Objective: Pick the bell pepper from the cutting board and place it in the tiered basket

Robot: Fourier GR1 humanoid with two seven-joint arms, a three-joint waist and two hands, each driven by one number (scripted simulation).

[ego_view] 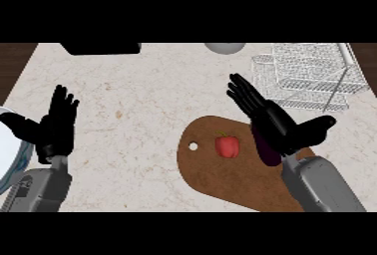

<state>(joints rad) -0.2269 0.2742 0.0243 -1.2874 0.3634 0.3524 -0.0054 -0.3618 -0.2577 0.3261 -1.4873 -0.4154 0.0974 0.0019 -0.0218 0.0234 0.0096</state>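
Right hand (276,122) open to the right of one bell pepper (227,146) on one cutting board (221,174).

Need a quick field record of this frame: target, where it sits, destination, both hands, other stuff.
target: red bell pepper
location: on brown cutting board, untouched
destination: wire tiered basket, counter's far right
right hand: open, above board's right side, right of the pepper
left hand: open, resting at left
other: dark purple item partly hidden under right hand; black object and grey round object at far edge
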